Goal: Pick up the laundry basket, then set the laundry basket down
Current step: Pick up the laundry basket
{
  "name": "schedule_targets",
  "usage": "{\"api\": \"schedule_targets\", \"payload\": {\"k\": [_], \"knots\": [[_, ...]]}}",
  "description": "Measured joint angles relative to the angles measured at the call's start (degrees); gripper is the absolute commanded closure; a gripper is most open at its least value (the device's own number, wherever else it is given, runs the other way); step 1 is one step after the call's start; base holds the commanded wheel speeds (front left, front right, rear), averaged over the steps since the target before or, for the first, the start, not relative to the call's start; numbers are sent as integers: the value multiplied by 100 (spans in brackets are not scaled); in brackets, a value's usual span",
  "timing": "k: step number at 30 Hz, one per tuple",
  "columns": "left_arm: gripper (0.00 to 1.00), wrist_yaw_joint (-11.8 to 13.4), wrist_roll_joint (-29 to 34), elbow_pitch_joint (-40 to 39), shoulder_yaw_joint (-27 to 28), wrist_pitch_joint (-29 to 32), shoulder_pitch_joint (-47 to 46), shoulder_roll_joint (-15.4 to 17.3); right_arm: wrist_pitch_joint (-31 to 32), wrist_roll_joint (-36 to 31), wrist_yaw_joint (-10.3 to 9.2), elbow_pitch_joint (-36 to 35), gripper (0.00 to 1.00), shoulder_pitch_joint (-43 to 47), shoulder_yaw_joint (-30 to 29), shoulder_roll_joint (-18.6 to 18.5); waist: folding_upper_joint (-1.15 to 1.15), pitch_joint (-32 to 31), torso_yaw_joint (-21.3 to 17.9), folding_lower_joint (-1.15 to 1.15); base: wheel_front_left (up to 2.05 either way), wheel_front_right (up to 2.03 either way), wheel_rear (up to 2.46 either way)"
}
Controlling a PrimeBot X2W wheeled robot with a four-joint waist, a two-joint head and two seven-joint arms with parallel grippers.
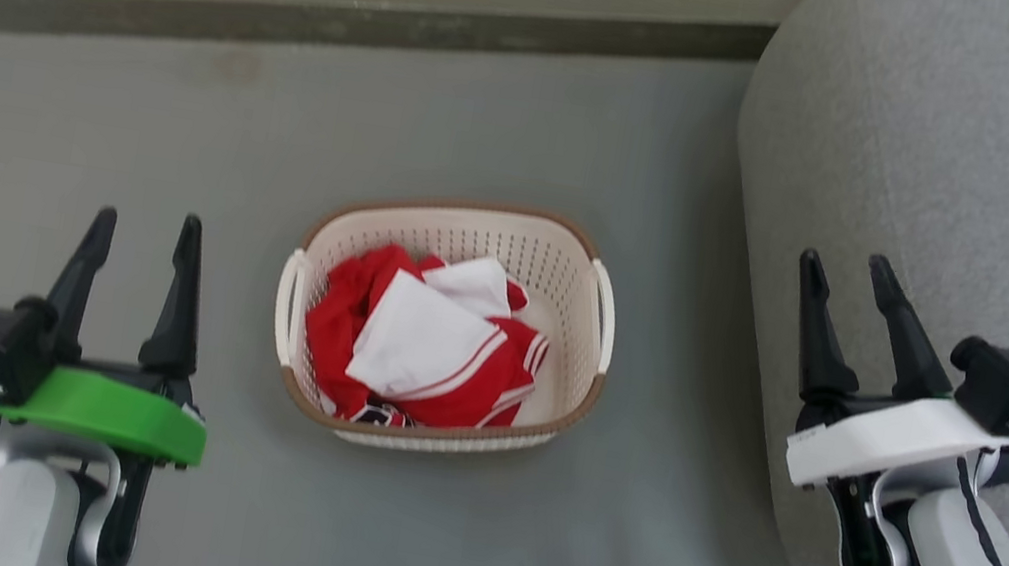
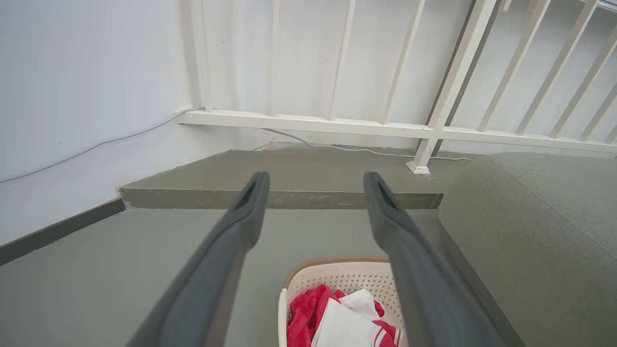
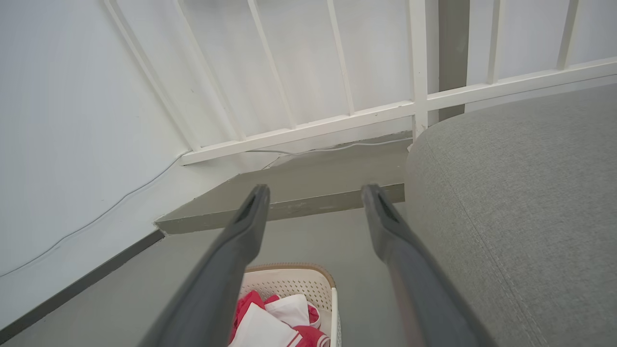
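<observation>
In the head view nothing is done yet: the laundry basket (image 1: pixel 510 249), holding red and white clothes (image 1: pixel 424 341), stands on the grey floor (image 1: pixel 180 161) beside a grey sofa (image 1: pixel 967 174). The left gripper (image 1: pixel 148 219) and right gripper (image 1: pixel 844 259) flank it, well apart from it, fingers spread and empty. In the left wrist view the parted fingers point over the basket toward a step (image 2: pixel 289 198). The right wrist view shows the same, with the basket low between its fingers. Grasping, lifting and setting down all remain, I judge.

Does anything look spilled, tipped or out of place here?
Nothing stands out. The laundry basket sits upright on the floor, its red and white clothes crumpled but all inside. The left gripper and right gripper are open, clear of it.
</observation>
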Motion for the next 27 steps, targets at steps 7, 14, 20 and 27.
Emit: {"api": "schedule_targets", "payload": {"k": [7,14,20,27], "knots": [[0,-41,0,-35,-1,-16,-327,0,0,-97,0,-13,0,-253,-9,57,0,466,-45,0,0,0,0],[0,-98,2,85,-74,-16,-600,55,-1,-100,35,29,0,-552,1,119,0,1008,-107,0,0,0,0],[0,-115,11,235,-114,-19,-883,108,-1,-141,85,147,0,-822,10,170,0,1443,-155,0,0,0,0],[0,-123,40,447,-130,-4,-1338,204,-1,-142,129,349,0,-1253,38,244,0,1973,-195,1,0,0,0]]}}
